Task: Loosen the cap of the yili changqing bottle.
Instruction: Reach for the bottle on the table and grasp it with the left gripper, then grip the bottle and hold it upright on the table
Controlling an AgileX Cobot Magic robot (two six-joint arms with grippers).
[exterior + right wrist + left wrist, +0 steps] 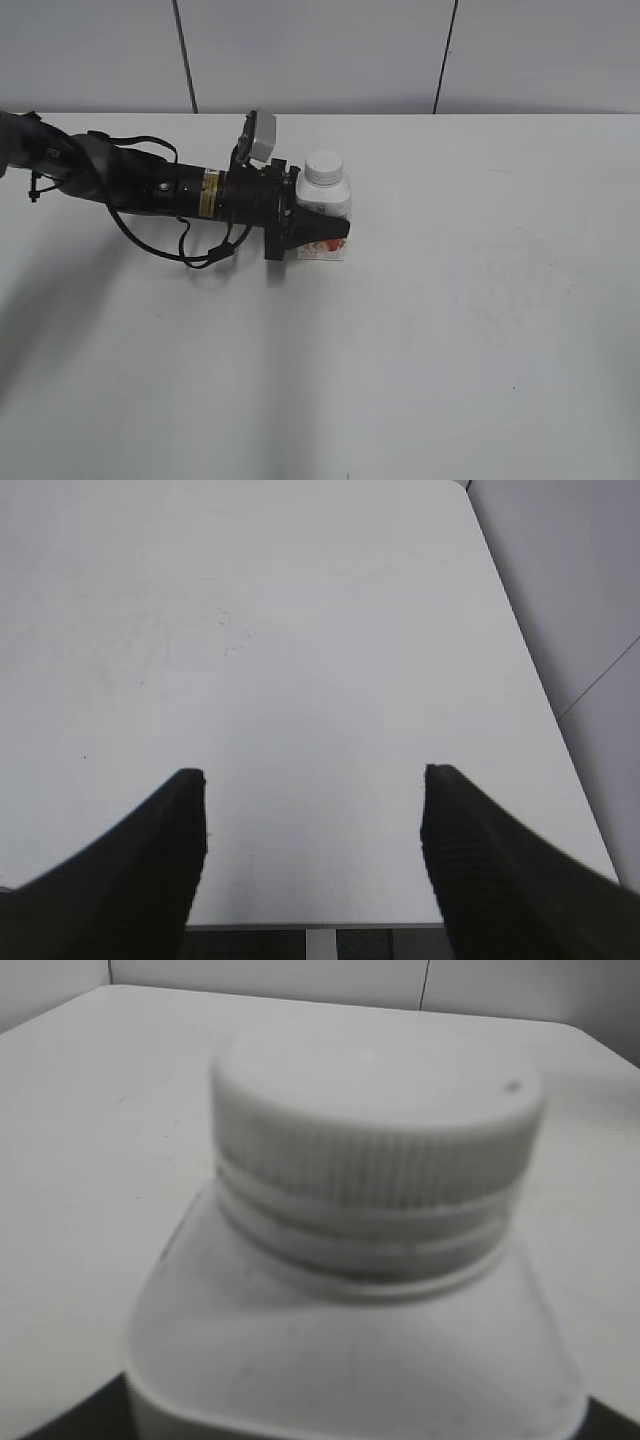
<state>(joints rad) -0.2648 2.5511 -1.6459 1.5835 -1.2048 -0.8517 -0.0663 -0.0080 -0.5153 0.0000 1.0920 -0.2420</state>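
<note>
White and wide, the surface (480,330) runs back to a pale panelled wall (320,50), and the black left arm (150,185) lies low across its left half, reaching toward the middle. At that arm's end the left gripper (325,232) is clamped on the lower body of the bottle (328,203), which stands upright near the middle of the surface with its pink-red label showing just under the fingers. Over a bare stretch of the surface the right gripper (315,780) hangs with its two dark fingers (150,860) spread wide apart and nothing between them, while the ribbed white cap (375,1125) sits on the bottle's neck, untouched by either gripper.
</note>
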